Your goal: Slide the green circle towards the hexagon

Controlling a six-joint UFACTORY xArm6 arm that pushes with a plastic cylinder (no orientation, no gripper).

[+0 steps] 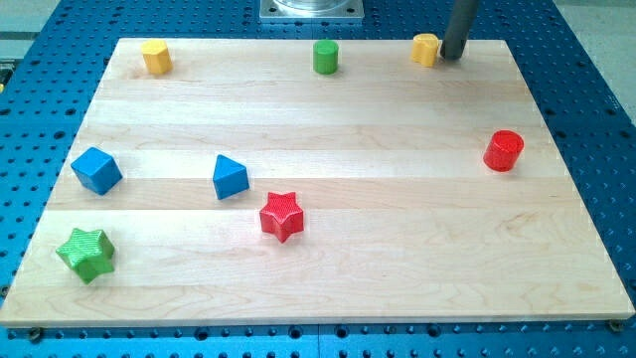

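1. green circle (325, 57) sits near the top edge of the wooden board (328, 249), roughly at the middle of the view's width, standing alone with bare wood around it.
2. two yellow blocks share that top strip — one at the view's top left (156, 57), one at the top right (425, 49). which of them is the hexagon i cannot make out at this size.
3. my tip (452, 56) is down at the top right, just beside the right-hand yellow block on its right side; whether it touches is unclear. it is a bare rod with nothing to open or close, and it holds nothing.
4. progress, as i judge it: not begun — the circle is well apart from both yellow blocks and the tip is nowhere near it.
5. left to do: bring the tip round to the circle's far side from the hexagon and push along the top strip.
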